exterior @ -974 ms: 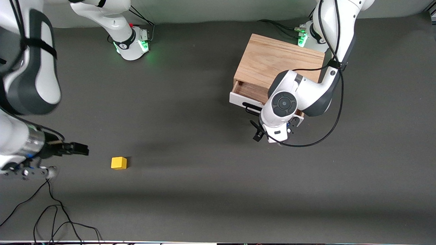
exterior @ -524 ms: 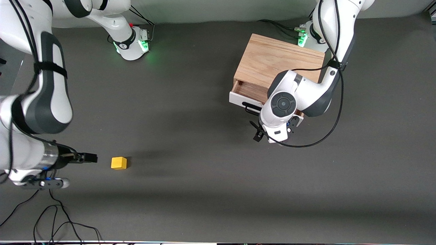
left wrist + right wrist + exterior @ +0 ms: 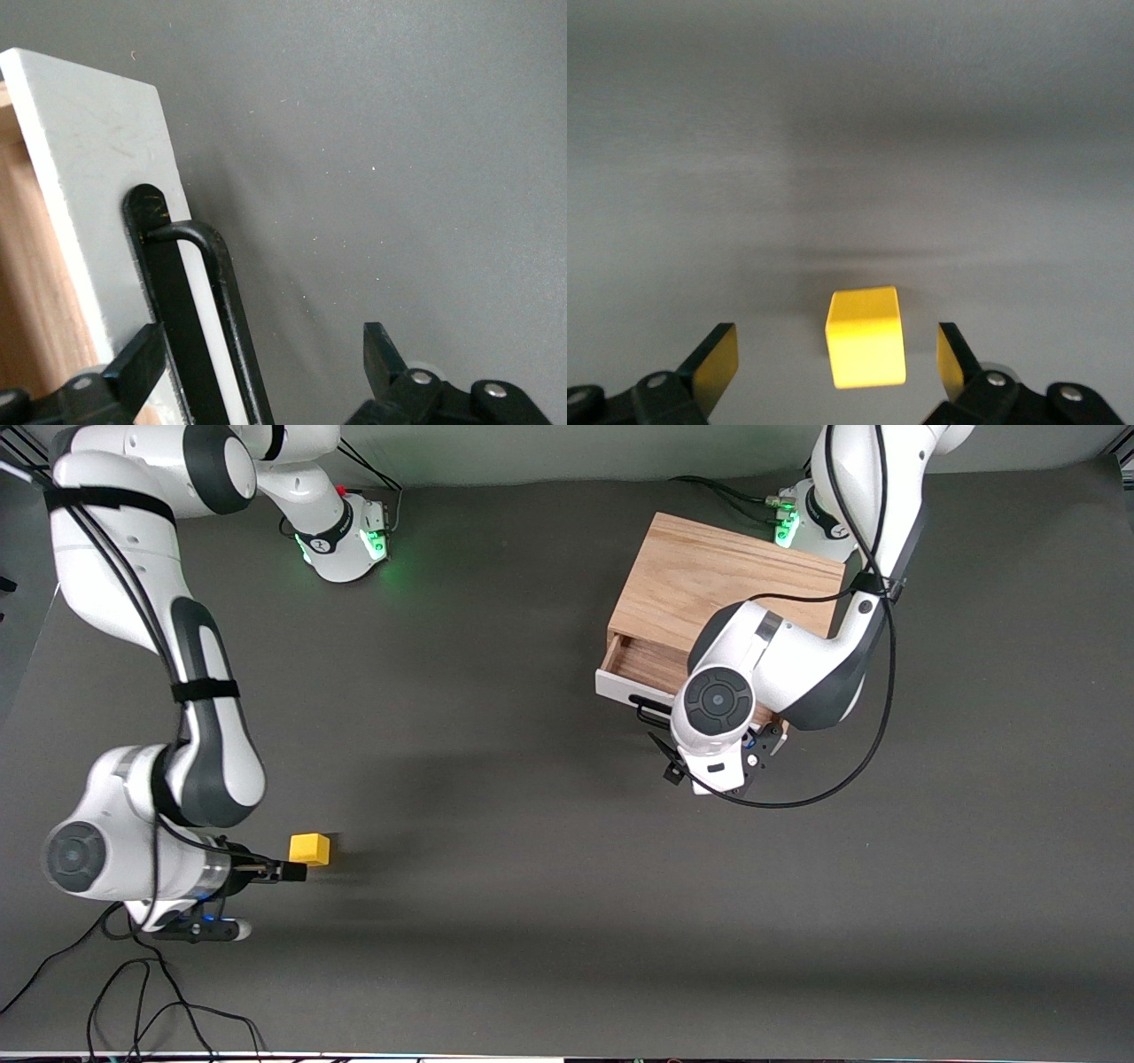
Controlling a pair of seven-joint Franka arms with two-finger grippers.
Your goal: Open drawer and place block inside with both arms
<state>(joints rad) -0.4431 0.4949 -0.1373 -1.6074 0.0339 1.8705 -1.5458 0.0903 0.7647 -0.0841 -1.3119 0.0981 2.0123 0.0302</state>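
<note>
The yellow block (image 3: 309, 849) lies on the dark table toward the right arm's end. My right gripper (image 3: 297, 871) is still well above the block, open; in the right wrist view the block (image 3: 866, 349) sits between the two fingertips (image 3: 716, 365) with a gap on each side. The drawer (image 3: 645, 662) in the wooden box (image 3: 726, 580) is pulled partly out, its wooden interior showing. My left gripper (image 3: 263, 359) is open around the black bar handle (image 3: 221, 292) on the white drawer front (image 3: 97, 177). In the front view the left wrist hides its fingers.
The two green-lit bases (image 3: 354, 536) stand along the table's edge farthest from the front camera. Loose black cables (image 3: 133, 1001) lie near the front edge at the right arm's end. A cable (image 3: 850, 771) loops from the left arm beside the box.
My right arm has swung in and lowered, bringing its open gripper down toward the block. The left wrist has shifted slightly at the drawer handle. The drawer and block have not moved.
</note>
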